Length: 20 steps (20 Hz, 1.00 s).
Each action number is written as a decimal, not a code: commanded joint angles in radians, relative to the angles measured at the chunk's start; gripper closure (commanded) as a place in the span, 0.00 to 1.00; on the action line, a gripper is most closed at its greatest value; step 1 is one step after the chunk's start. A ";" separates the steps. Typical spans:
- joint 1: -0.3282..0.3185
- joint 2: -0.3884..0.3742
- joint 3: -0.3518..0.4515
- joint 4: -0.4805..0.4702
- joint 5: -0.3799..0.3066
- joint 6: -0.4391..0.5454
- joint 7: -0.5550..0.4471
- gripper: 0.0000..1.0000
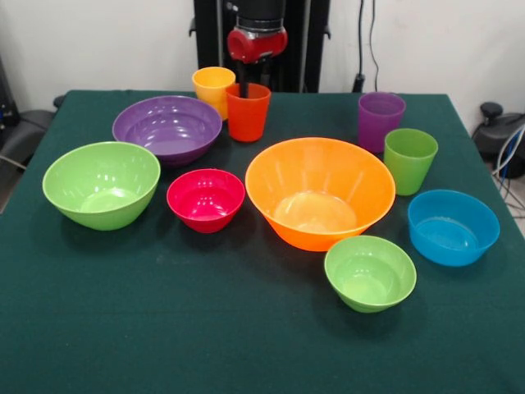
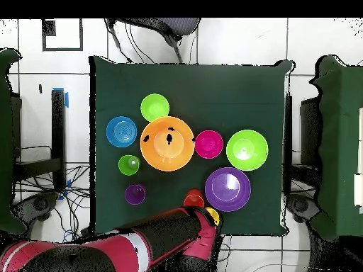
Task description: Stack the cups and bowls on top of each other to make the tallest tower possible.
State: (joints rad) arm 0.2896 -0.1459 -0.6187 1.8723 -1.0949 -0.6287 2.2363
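Observation:
Six bowls stand apart on the green table: the orange bowl [image 1: 320, 193] [image 2: 167, 143] in the middle, the purple bowl [image 1: 167, 127] [image 2: 227, 188], the big light green bowl [image 1: 102, 183] [image 2: 247, 149], the magenta-red bowl [image 1: 206, 199] [image 2: 208, 144], the small light green bowl [image 1: 370, 272] [image 2: 154, 107] and the blue bowl [image 1: 453, 226] [image 2: 121, 131]. The upright cups are red-orange [image 1: 248, 113] [image 2: 193, 199], yellow [image 1: 213, 86], purple [image 1: 381, 119] [image 2: 135, 193] and green [image 1: 410, 158] [image 2: 128, 165]. My gripper [image 1: 250, 82] reaches down into the red-orange cup's mouth at the table's robot side. Nothing is stacked.
The green cloth table [image 1: 164, 328] has open room along the edge farthest from the robot. In the overhead view my red and black arm [image 2: 142, 244] lies over the robot-side edge and covers part of the yellow cup. A chair [image 2: 163, 28] and cables stand beyond the table.

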 commanded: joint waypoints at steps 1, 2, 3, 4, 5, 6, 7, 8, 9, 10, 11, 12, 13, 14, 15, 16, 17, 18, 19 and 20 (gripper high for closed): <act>-0.026 0.014 0.191 -0.106 0.018 0.105 0.071 0.00; -0.028 0.019 0.187 -0.104 0.029 0.096 0.058 0.00; -0.029 0.019 0.187 -0.104 0.032 0.095 0.054 0.00; -0.030 0.022 0.183 -0.102 0.042 0.087 0.044 0.00; -0.031 0.022 0.183 -0.102 0.043 0.087 0.042 0.00; -0.032 0.022 0.183 -0.101 0.043 0.086 0.041 0.00; -0.032 0.021 0.184 -0.102 0.042 0.087 0.042 0.00; -0.032 0.022 0.181 -0.101 0.051 0.078 0.035 0.00; -0.032 0.019 0.178 -0.100 0.054 0.075 0.033 0.00; -0.031 0.016 0.176 -0.099 0.057 0.072 0.030 0.00; -0.031 0.013 0.175 -0.098 0.052 0.074 0.032 0.00; -0.034 0.008 0.173 -0.097 0.051 0.069 0.033 0.00; -0.034 0.006 0.172 -0.097 0.049 0.070 0.034 0.00; -0.033 0.005 0.167 -0.095 0.058 0.064 0.026 0.00; -0.032 0.004 0.165 -0.095 0.057 0.065 0.026 0.00; -0.030 0.011 0.155 -0.093 0.079 0.053 0.007 0.00; -0.029 0.011 0.152 -0.092 0.081 0.053 0.004 0.00; -0.027 0.019 0.142 -0.091 0.099 0.043 -0.014 0.00; -0.025 0.018 0.135 -0.091 0.105 0.039 -0.022 0.00; -0.024 0.018 0.128 -0.090 0.112 0.035 -0.030 0.00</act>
State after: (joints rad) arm 0.2823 -0.1462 -0.5979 1.8723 -1.0801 -0.6287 2.2363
